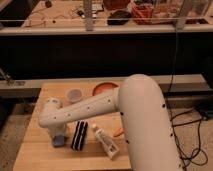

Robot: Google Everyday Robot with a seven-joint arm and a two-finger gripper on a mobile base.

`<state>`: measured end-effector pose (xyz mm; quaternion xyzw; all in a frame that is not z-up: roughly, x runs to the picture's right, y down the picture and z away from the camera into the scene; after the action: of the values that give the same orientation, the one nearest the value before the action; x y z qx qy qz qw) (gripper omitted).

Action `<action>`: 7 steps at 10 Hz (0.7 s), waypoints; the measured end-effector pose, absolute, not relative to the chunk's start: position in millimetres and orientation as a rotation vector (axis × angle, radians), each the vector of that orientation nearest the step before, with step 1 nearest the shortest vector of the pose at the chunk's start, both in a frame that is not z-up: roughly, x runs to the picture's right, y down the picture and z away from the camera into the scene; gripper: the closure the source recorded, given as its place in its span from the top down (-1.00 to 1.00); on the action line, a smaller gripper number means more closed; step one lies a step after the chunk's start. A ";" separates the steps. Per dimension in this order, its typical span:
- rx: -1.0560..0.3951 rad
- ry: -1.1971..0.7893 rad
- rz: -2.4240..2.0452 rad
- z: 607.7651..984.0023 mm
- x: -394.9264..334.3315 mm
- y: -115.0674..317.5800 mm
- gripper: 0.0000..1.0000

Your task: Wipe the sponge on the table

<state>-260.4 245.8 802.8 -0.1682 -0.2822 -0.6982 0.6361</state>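
gripper (59, 137) sits atop sponge (60, 142) near table's (35, 156) left edge, just beside black block (79, 135); likely pressing it flat for wiping. open or closed: cannot tell.

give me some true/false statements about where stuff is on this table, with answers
1. The gripper is at the sponge, near the left front part of the table. True.
2. The black ridged block lies to the left of the sponge in the camera view. False: it lies to its right.
3. The white bottle stands upright. False: it lies on its side.
4. The red bowl sits towards the far edge, to the right of the cup. True.
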 end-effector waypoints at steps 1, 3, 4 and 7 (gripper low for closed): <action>-0.377 -0.652 -1.610 806.1 -277.4 241.1 -0.04; -0.369 -0.659 -1.631 808.9 -299.9 235.0 -0.04; -0.363 -0.662 -1.647 809.6 -315.5 230.8 -0.04; -0.352 -0.696 -1.728 805.4 -353.8 235.4 0.10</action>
<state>-353.8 235.4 805.4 -0.1508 -0.2983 -0.7402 0.5834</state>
